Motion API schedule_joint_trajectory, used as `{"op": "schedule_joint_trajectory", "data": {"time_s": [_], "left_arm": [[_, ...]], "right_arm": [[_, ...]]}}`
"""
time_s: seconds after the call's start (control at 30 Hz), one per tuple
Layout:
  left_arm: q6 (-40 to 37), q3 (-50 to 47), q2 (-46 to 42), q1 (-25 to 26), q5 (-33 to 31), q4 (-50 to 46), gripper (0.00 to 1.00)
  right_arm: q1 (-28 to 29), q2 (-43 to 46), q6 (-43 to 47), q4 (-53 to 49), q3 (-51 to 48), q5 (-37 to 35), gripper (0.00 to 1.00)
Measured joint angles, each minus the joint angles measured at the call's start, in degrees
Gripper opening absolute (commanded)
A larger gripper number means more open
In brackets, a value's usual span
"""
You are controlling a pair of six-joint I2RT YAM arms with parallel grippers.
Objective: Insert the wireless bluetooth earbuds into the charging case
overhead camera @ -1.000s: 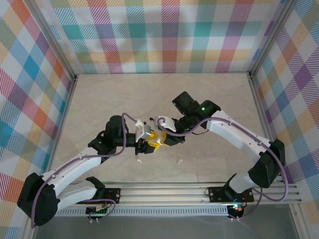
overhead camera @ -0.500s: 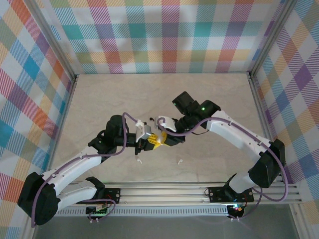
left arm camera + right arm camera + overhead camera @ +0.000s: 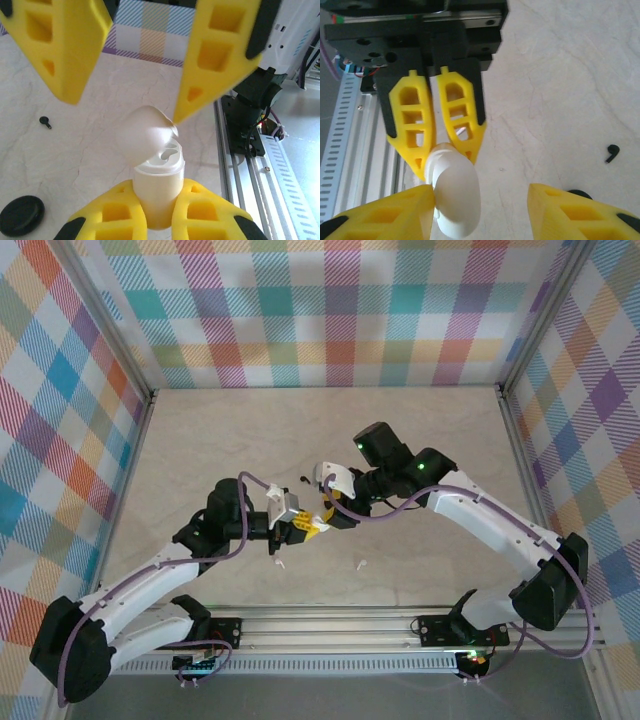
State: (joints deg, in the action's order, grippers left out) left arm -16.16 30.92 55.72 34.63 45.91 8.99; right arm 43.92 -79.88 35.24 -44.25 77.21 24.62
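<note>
My left gripper is shut on the body of the white charging case, held upright above the table. Its lid is flipped open, showing two empty earbud slots. My right gripper is open around the lid, with its left finger against it and its right finger well clear. In the top view the two grippers meet mid-table. Two white earbuds lie on the table near the front. A black earbud lies farther back.
A black round case lies on the table behind the held case. The aluminium rail runs along the front edge. Checked walls enclose the other sides. The marble tabletop is bare near the back wall.
The right gripper's jaws have spread apart and the gripper has moved slightly up and back. The left gripper has closed on the case and drawn slightly nearer.
</note>
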Motion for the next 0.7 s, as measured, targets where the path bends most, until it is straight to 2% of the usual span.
{"op": "schedule_joint_trajectory", "data": {"time_s": [0.23,0.4,0.53,0.7], "left_arm": [[2.19,-2.78,-4.68,0.11,-0.74,1.75,0.00],[5.27,-4.15,-5.86,0.13,-3.74,3.69,0.00],[7.63,-5.14,-5.90,0.13,-7.76,3.87,0.00],[9.38,-6.99,-6.01,0.13,-12.57,4.48,0.00]], "right_arm": [[-0.79,-0.11,-3.26,3.85,0.00,-4.81,0.51],[-0.83,-0.11,-7.34,6.12,-0.31,-5.84,0.51],[-0.83,0.61,-13.64,9.07,-2.91,-7.21,0.51],[-1.40,3.63,-26.43,9.66,-5.44,-11.02,0.51]]}}
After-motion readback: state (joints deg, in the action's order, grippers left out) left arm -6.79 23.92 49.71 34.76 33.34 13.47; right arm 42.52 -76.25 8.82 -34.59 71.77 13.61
